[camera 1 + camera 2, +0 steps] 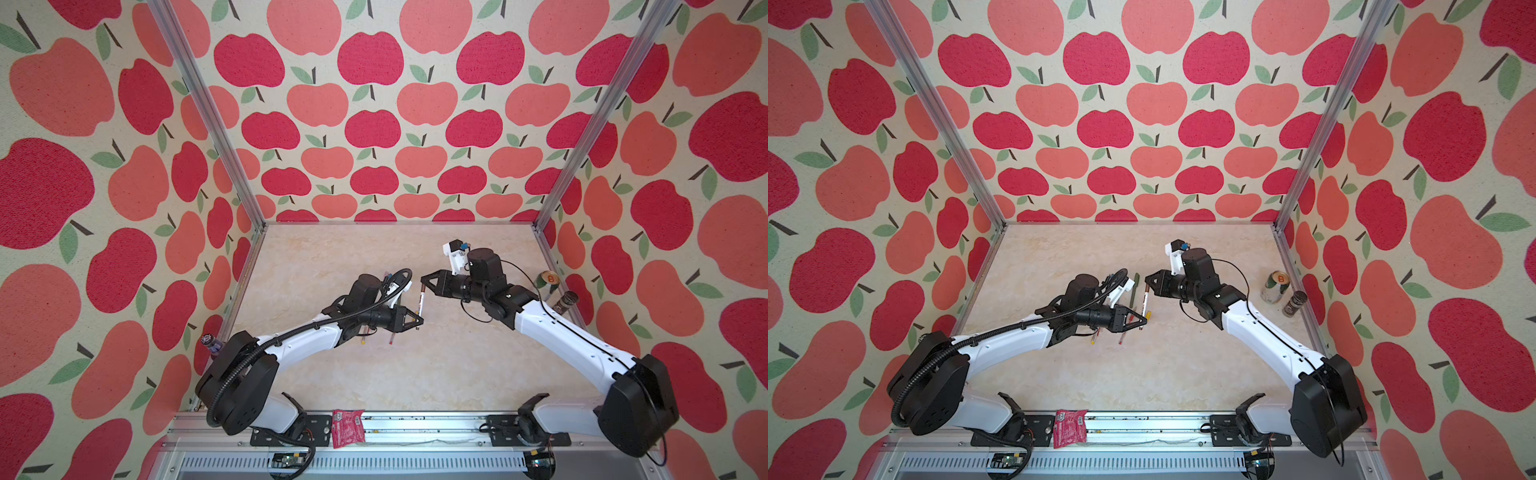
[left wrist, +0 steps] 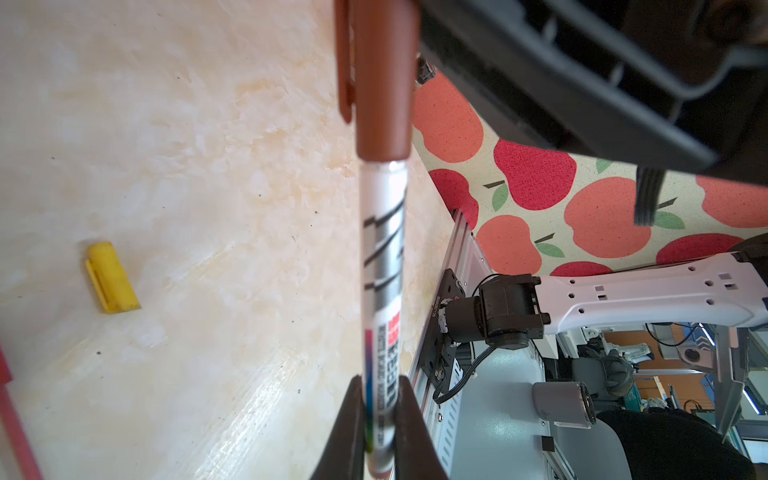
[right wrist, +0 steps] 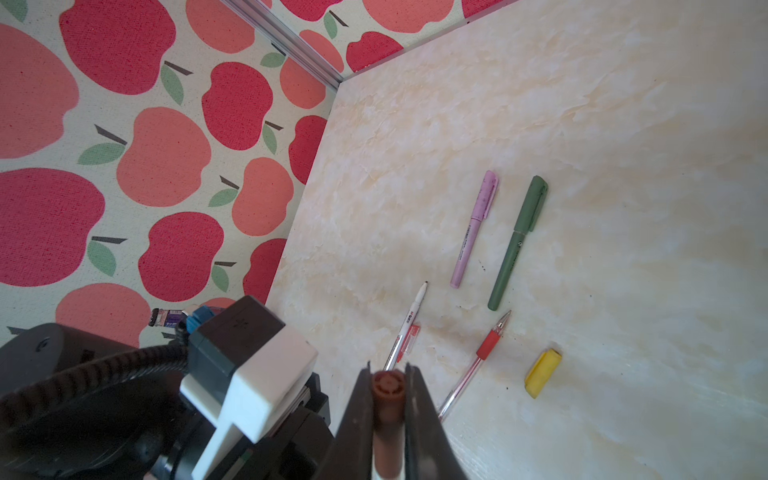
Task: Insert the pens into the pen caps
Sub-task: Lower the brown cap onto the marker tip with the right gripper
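My left gripper (image 2: 380, 399) is shut on a white pen with brown trim (image 2: 381, 270), held above the table in both top views (image 1: 420, 307) (image 1: 1146, 305). A brown cap (image 2: 380, 83) covers that pen's far end, and my right gripper (image 3: 387, 368) is shut on the cap (image 3: 388, 384). The two grippers (image 1: 419, 322) (image 1: 424, 279) face each other along the pen. On the table lie a capped lilac pen (image 3: 476, 228), a capped dark green pen (image 3: 517, 243), an uncapped white pen (image 3: 409, 328), an uncapped red pen (image 3: 482, 353) and a loose yellow cap (image 3: 542, 373) (image 2: 111, 277).
A drink can (image 1: 1275, 286) and a dark jar (image 1: 1293, 303) stand by the right wall. A red packet (image 1: 348, 428) lies on the front rail. A small bottle (image 1: 208, 343) sits at the left wall. Apple-patterned walls close in three sides.
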Tool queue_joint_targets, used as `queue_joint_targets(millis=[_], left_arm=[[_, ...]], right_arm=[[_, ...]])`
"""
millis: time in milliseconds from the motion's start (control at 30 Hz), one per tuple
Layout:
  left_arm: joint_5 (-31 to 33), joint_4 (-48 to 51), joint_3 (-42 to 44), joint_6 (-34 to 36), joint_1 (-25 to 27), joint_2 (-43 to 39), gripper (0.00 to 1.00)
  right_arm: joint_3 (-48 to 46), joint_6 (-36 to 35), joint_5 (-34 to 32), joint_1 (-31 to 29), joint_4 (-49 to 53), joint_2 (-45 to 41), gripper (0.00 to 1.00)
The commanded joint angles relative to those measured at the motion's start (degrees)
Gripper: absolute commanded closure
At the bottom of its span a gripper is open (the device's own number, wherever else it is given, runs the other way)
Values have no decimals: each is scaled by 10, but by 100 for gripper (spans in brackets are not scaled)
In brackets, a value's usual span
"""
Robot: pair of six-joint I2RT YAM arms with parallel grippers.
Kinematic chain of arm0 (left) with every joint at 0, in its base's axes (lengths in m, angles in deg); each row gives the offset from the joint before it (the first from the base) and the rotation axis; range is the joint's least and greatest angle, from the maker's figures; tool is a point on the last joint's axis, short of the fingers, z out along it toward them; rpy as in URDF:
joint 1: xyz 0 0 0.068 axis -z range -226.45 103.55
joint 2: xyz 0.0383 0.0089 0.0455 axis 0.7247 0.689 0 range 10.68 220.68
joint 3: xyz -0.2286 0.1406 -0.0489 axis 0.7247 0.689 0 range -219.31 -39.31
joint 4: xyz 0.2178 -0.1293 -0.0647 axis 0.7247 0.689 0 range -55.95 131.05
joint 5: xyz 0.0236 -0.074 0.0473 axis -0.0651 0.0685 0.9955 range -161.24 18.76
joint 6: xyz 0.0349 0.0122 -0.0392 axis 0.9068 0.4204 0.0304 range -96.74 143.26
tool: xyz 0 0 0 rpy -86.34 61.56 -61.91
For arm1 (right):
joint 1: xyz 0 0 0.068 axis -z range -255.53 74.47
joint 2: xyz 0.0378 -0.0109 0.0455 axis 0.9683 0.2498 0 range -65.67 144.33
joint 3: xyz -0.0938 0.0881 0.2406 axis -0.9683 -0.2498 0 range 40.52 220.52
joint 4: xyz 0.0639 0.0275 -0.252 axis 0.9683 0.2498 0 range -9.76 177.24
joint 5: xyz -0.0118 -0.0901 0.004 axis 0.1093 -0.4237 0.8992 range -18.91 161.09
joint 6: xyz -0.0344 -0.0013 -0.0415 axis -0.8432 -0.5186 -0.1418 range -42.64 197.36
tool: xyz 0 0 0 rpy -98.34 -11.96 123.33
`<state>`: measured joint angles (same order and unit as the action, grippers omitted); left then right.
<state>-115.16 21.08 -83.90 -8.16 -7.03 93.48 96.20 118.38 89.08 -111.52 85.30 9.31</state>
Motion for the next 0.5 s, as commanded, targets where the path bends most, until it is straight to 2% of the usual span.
queue_joint_targets(millis=[0, 133, 200, 300, 367, 467], left_arm=[[53, -69, -4, 16, -12, -17, 100], [70, -79, -9, 33, -17, -30, 100], [57, -58, -26, 49, -20, -24, 100], [40, -17, -41, 78, -19, -16, 100], [34, 8, -38, 93, -19, -15, 100], [32, 43, -25, 112, -19, -24, 100]], right_arm=[[-18, 18, 39, -9, 32, -19, 96], [-26, 23, 42, -8, 32, -23, 94], [-26, 22, 40, -8, 34, -26, 89], [-11, 10, 27, -9, 49, -34, 74], [4, -3, 16, -7, 57, -43, 58], [28, -15, 4, -6, 62, -53, 44]])
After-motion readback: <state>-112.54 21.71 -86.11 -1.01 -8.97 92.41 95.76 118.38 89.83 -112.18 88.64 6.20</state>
